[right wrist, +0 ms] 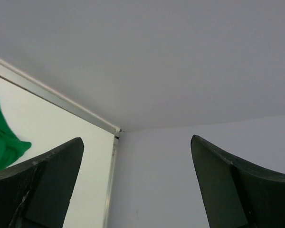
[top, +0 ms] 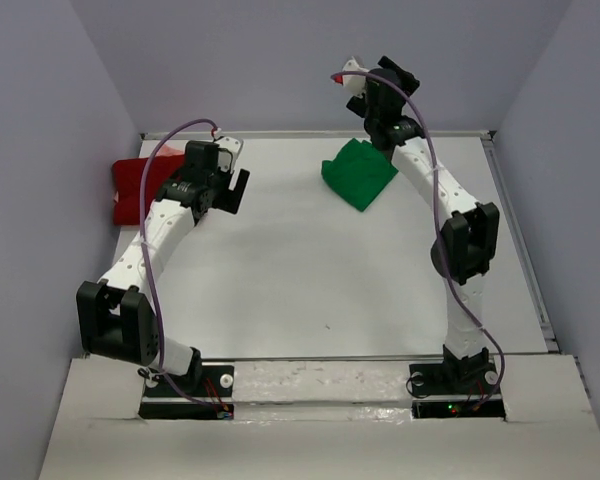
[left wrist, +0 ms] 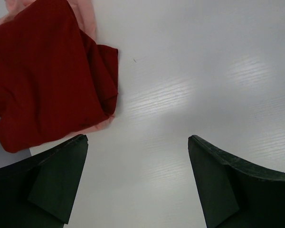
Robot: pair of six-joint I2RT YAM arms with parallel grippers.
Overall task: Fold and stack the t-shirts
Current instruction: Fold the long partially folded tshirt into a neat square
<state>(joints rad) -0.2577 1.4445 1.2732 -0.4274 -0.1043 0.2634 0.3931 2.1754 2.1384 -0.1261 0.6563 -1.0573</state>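
Left pincer point(left wrist: 137, 152), jaws apart, empty, dark red t-shirt point(left wrist: 42, 80) just ahead-left; green t-shirt point(top: 358, 172), well to its right, probably needs grasping next.

We are seeing 2 shirts lying at the far-left edge of the bench point(top: 310, 280), the upper shirt point(top: 130, 185) resting on the lower shirt point(left wrist: 87, 16). The 3rd shirt point(top: 358, 172) is lying at the far side, right of centre, well apart from them.

White table point(top: 310, 270), pale grey walls point(top: 280, 60)
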